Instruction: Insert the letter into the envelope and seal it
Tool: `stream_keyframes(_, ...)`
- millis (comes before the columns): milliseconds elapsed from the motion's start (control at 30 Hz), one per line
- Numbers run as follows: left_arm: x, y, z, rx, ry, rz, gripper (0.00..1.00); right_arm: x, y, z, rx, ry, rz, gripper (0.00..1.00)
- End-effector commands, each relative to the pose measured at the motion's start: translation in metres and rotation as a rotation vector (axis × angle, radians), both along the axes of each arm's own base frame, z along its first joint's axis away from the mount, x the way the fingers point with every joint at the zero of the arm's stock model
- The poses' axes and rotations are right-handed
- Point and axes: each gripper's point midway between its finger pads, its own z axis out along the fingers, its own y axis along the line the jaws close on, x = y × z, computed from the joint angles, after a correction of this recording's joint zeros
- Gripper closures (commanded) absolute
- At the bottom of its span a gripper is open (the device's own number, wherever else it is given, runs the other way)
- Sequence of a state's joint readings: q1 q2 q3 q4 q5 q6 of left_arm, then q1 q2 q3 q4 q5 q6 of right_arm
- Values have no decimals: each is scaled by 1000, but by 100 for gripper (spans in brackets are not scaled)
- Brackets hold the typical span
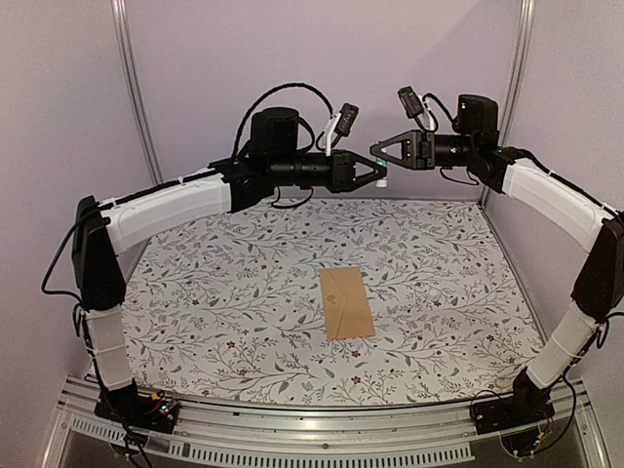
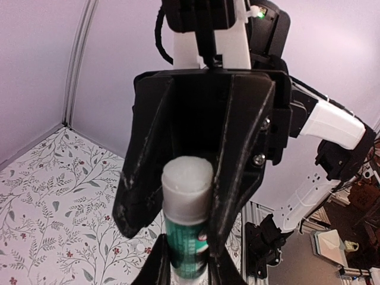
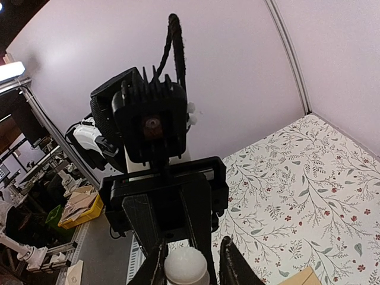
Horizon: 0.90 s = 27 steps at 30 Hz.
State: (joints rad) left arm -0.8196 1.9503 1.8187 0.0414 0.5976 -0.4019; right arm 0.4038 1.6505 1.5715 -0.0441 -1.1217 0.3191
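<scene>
The tan envelope [image 1: 346, 302] lies flat on the floral table, flap side not discernible; a corner of this envelope [image 3: 304, 277] shows in the right wrist view. The letter is out of view. Both arms are raised high over the back of the table, tip to tip. My left gripper [image 1: 376, 175] [image 2: 189, 264] is shut on the green body of a glue stick [image 2: 187, 228]. My right gripper [image 1: 374, 150] [image 3: 193, 266] straddles the stick's white top [image 3: 186, 265]; its jaws stand apart, with a gap beside the top on one side.
The patterned cloth [image 1: 224, 292] covers the table. Lilac booth walls with metal posts [image 1: 136, 88] close in the back and sides. An aluminium rail [image 1: 322, 429] runs along the near edge between the arm bases.
</scene>
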Motion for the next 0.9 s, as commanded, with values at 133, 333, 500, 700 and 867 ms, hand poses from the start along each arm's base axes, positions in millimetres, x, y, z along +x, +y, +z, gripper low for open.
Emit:
stream_keyframes(133, 2, -2, 4, -1, -28, -22, 91, 3, -2, 8, 12, -9, 0, 72)
stream_keyframes(333, 4, -3, 3, 5, -26, -24, 91, 3, -2, 6, 12, -3, 6, 86)
stream_keyframes(500, 6, -6, 3, 4, -26, -30, 68, 3, -3, 6, 13, -2, 11, 99)
stream_keyframes(700, 11, -9, 7, -7, -24, -27, 65, 2, -3, 5, 15, 1, 17, 99)
stream_keyframes(867, 12, -9, 7, -10, -17, -29, 69, 1, -3, 4, 14, 4, 20, 98)
